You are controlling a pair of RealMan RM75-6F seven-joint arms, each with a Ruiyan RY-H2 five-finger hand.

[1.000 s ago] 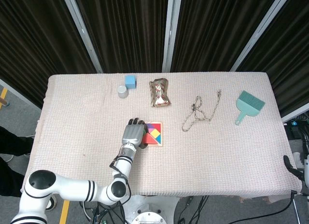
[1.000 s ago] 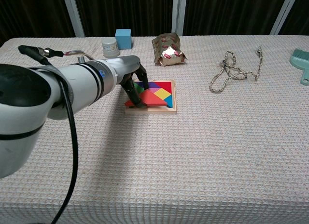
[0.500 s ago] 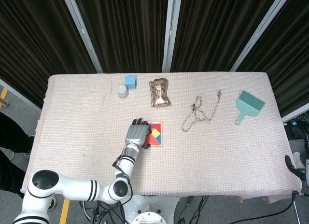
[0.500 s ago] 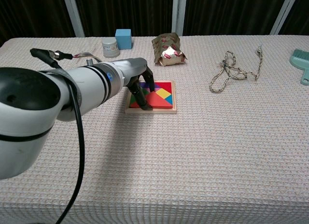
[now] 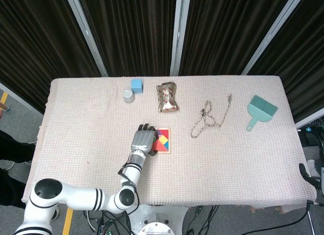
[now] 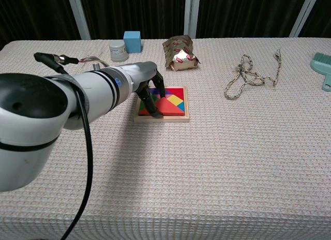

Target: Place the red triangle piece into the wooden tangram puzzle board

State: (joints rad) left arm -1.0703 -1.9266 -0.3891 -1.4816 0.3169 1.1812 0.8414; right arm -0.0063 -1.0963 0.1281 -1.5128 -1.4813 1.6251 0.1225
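Black fingers (image 6: 151, 101) on red triangle (image 6: 166, 106)

The left hand (image 6: 147, 85) is covering the square wooden tangram board's (image 6: 182, 117) left half; crinkled foil packet (image 6: 179, 53) is sitting just behind.

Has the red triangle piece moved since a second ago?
Yes. The red triangle piece slid rightward off the near-left edge, now inside the wooden tangram puzzle board.

The head view looks steeply down from high above, taking in the whole table (image 5: 76, 123) against dark curtains. The chest view sits lower and nearer, facing across the table (image 6: 232, 162) toward its far edge. Both share the puzzle board (image 5: 163, 140) (image 6: 173, 108) near the table's middle.
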